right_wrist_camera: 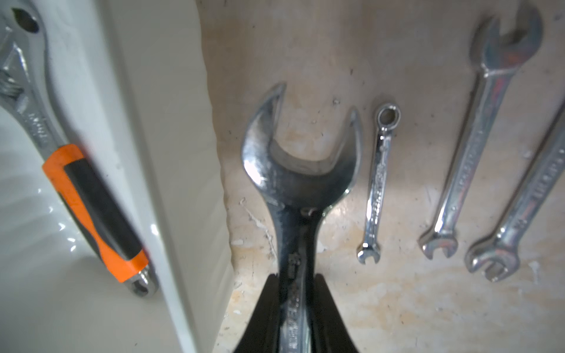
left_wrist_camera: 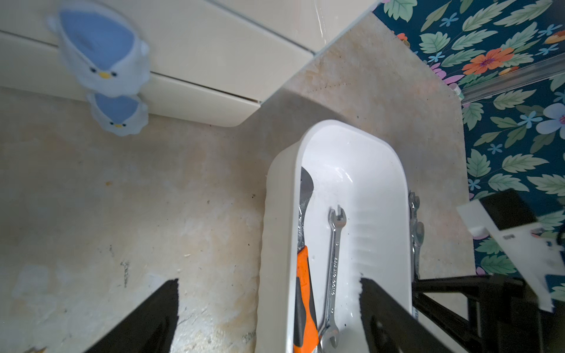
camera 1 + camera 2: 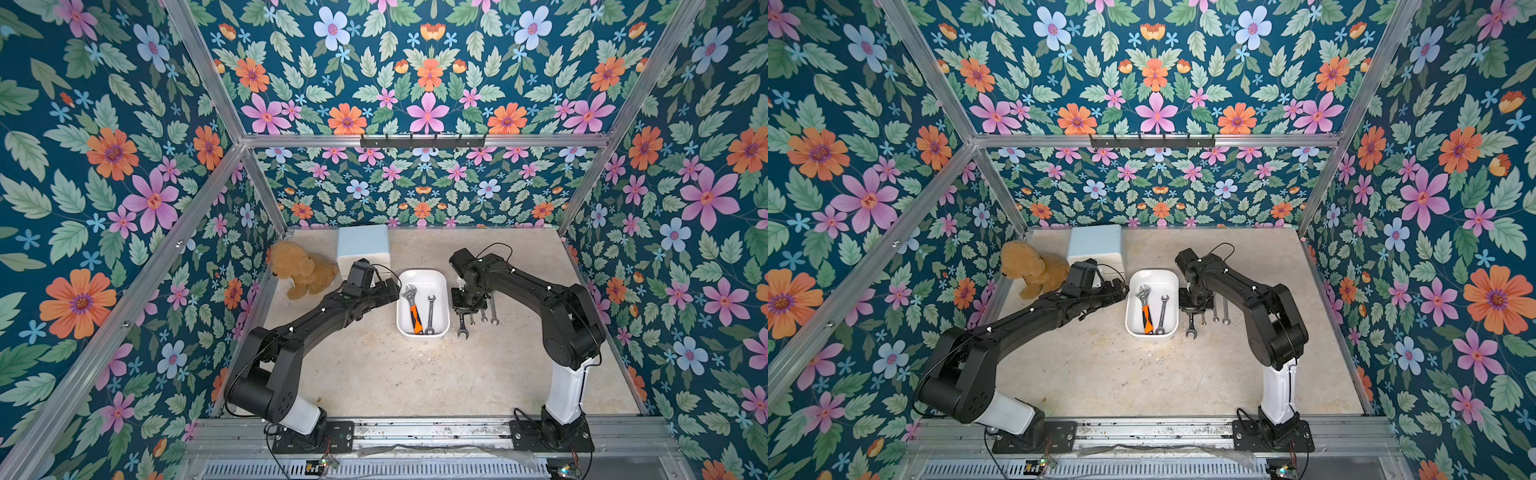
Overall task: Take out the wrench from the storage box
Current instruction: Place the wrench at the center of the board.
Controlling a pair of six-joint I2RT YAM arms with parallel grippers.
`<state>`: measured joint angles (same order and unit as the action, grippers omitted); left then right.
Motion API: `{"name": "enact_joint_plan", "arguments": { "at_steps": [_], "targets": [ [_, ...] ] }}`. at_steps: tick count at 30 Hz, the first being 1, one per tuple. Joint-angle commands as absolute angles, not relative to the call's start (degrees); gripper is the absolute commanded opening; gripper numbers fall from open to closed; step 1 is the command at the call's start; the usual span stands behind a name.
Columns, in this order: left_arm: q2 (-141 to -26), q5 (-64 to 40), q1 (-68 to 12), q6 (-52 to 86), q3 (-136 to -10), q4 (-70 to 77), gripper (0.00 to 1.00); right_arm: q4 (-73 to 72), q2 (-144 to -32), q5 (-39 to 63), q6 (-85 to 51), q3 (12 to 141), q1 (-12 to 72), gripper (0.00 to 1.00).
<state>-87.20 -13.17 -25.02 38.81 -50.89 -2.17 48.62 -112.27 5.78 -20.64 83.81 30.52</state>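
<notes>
The white storage box [image 3: 424, 273] [image 3: 1152, 272] stands mid-table. An orange-handled adjustable wrench [image 3: 413, 307] [image 2: 304, 290] and a small open-end wrench [image 3: 430, 313] [image 2: 334, 259] lie inside it. My right gripper [image 3: 467, 309] [image 1: 296, 276] is shut on the shank of a large open-end wrench [image 1: 301, 171] [image 3: 462, 330], low over the table just outside the box's right wall [image 1: 171, 152]. My left gripper [image 3: 392, 286] [image 2: 269, 279] is open and holds nothing. It straddles the box's left wall [image 2: 278, 214], one finger over the table and one over the inside.
Three more wrenches [image 1: 379, 183] [image 1: 486, 128] [image 1: 526, 207] lie in a row on the table right of the held one. A white cabinet with a pale blue top [image 3: 363, 245] and a brown teddy bear [image 3: 299, 270] stand at the back left.
</notes>
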Motion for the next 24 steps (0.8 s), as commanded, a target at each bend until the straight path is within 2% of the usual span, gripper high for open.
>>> {"name": "enact_joint_plan", "arguments": {
  "at_steps": [1, 12, 16, 24],
  "targets": [
    [-87.2, -12.9, -25.0, 39.0, -51.4, -1.6, 0.95, 44.8, -114.1, 8.1, -17.8, 83.8, 29.9, 0.0],
    [-87.0, -12.7, -25.0, 38.6, -51.3, -1.4, 0.95, 45.8, -118.6, 2.6, -16.0, 84.7, 28.6, 0.0],
    [-87.0, -12.8, -25.0, 38.4, -50.9, -1.3, 0.95, 46.2, -118.6, 2.0, -17.4, 84.6, 27.9, 0.15],
    [-85.9, -12.0, -24.9, 38.3, -49.3, -1.1, 0.95, 47.2, -117.3, 2.3, -19.9, 85.3, 27.7, 0.28]
  ]
}}
